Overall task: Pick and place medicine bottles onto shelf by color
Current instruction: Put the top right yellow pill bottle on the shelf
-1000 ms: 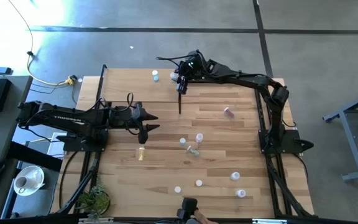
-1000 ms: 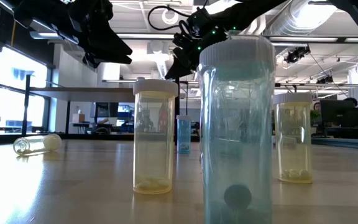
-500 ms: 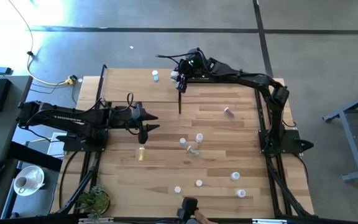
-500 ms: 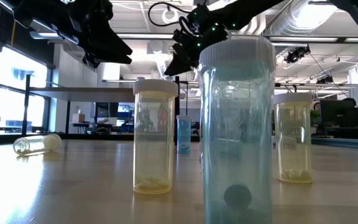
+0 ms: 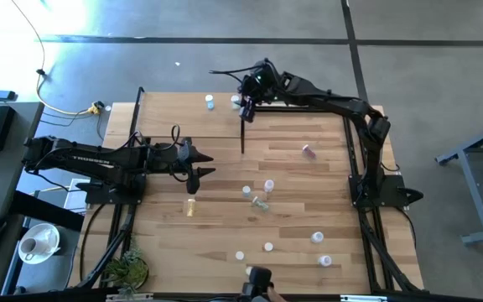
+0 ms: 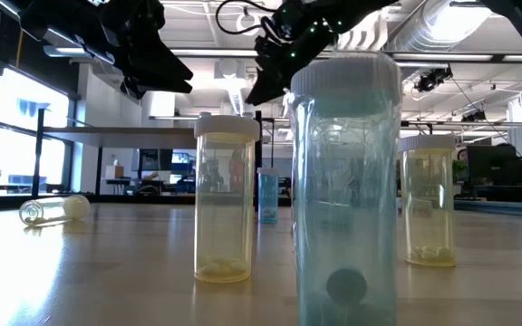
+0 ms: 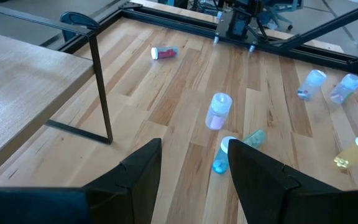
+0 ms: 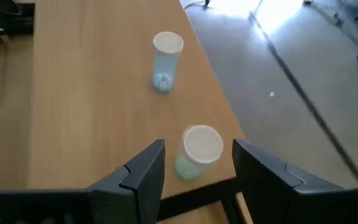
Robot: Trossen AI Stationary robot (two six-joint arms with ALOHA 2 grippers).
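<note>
- The right gripper (image 8: 194,163) hangs over the far edge of the shelf (image 8: 73,93), its fingers spread and holding nothing. A pale blue-green bottle (image 8: 196,151) stands on the board right below the gap between them.
- My read is that this bottle has just been set down. It stands by a light blue bottle (image 8: 165,61) further along the same edge, so the blue tints are being grouped there.
- In the high view the right arm reaches across to the table's far side, with those two bottles by its gripper (image 5: 246,105).
- The left gripper (image 7: 194,165) waits above mid-table, fingers well apart and empty. A pink bottle (image 7: 217,110) and a blue one (image 7: 223,154) stand on the planks ahead of it.
- Plenty is left to sort: a yellow bottle (image 5: 190,206) lies near the left arm, a pink one (image 5: 308,151) lies toward the right arm's base, and several more (image 5: 317,238) are scattered toward the near edge.
</note>
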